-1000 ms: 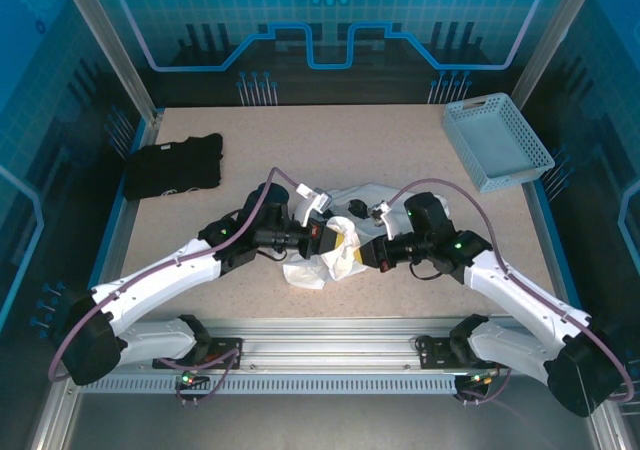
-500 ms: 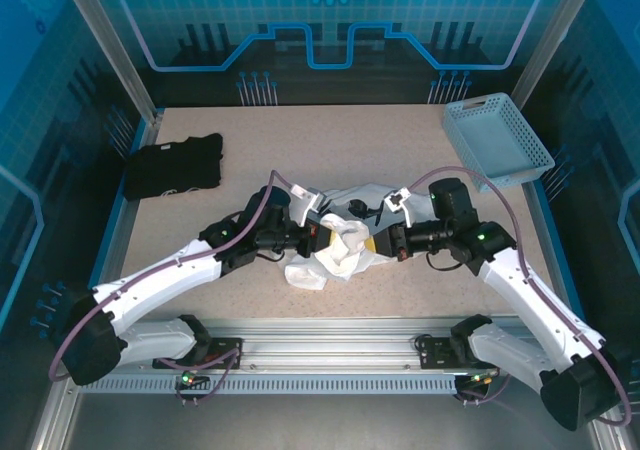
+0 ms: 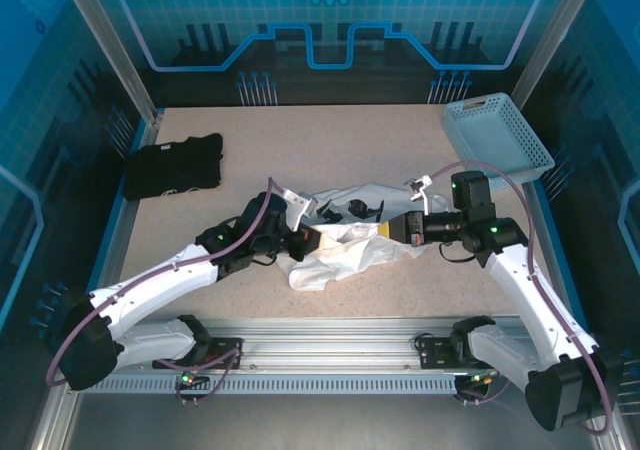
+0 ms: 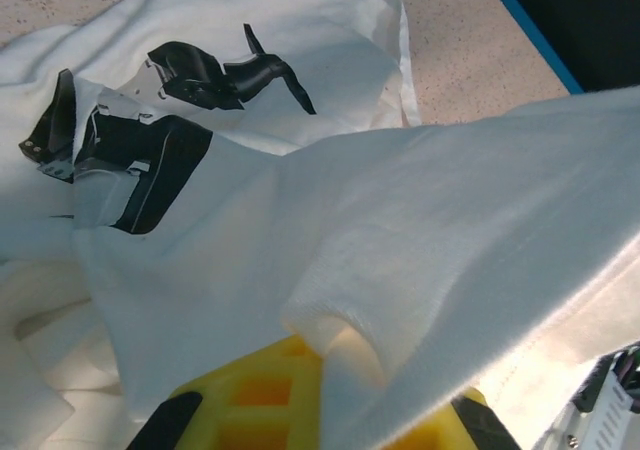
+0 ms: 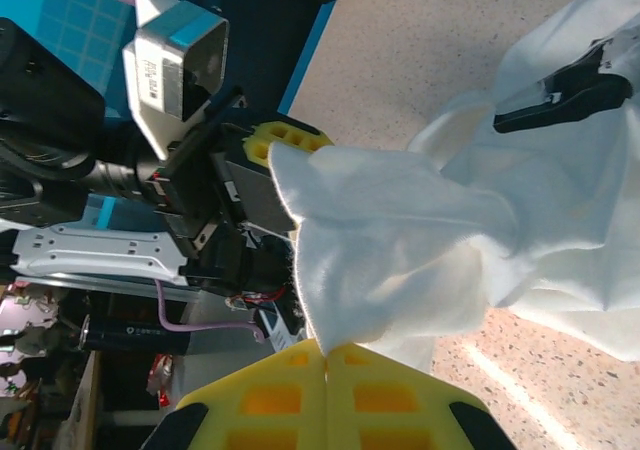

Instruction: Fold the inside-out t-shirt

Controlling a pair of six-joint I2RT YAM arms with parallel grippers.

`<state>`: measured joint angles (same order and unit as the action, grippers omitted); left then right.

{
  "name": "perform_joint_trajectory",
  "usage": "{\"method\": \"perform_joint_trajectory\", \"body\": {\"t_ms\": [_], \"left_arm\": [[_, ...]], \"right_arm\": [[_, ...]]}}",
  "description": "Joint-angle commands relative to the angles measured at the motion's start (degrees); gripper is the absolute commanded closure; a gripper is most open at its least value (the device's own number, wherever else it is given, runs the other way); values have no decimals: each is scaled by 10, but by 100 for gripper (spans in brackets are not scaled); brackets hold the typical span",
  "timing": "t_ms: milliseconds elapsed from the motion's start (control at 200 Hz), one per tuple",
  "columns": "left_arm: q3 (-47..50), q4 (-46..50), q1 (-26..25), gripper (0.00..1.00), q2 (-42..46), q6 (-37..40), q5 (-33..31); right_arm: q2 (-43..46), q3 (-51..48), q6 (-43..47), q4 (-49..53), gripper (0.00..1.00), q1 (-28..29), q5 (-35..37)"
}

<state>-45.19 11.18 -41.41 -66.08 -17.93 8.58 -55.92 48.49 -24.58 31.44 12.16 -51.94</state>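
From where I stand, everything turns on the strip of cloth strung between the two sets of jaws. The left gripper (image 3: 311,238) and the right gripper (image 3: 387,230) face each other tip to tip across the middle of the table (image 3: 400,130). Each is pinched shut on a fold of the inside-out t-shirt (image 3: 350,252).

In the right wrist view the yellow fingers (image 5: 290,395) are pressed flat together, with white cloth coming out of the seam between them. That cloth runs straight ahead to the opposite jaws, which hold the other end. The held span's long axis therefore lies along the line joining the two grippers, off the front of each.

The rest of the shirt is not on that line. A crumpled mass with dark markings (image 4: 150,165) lies beyond the span, to the far side of both jaws. A smaller lump sags beneath and just to the near side of the left jaws. More loose cloth sits by the left gripper than by the right, whose end looks drawn out and thinner.

I'd judge that the next move, whether drawing the jaws apart or lifting, depends on both grips keeping to this shared axis. If either veers off, the span would twist instead of opening flat.

The black garment (image 3: 172,165) and the basket (image 3: 497,140) lie well apart from all this.
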Motion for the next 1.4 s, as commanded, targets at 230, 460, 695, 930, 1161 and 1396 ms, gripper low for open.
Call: {"method": "perform_joint_trajectory", "body": {"t_ms": [230, 460, 695, 930, 1161, 1396], "left_arm": [[-1, -14, -17, 96, -41, 36, 52], [-14, -73, -82, 91, -108, 32, 86], [-64, -129, -132, 88, -235, 20, 77], [-132, -160, -150, 68, -337, 13, 114], [-142, -152, -157, 41, -344, 22, 124], [-123, -140, -143, 27, -302, 32, 131]], "right_arm": [[-24, -13, 76, 72, 100, 22, 20], [-50, -51, 60, 114, 100, 32, 150], [-48, -82, 11, 143, 100, 15, 280], [-26, -83, -23, 166, 100, -31, 328], [-21, -91, -35, 166, 100, -72, 362], [-51, -106, -43, 132, 100, -79, 388]]}}
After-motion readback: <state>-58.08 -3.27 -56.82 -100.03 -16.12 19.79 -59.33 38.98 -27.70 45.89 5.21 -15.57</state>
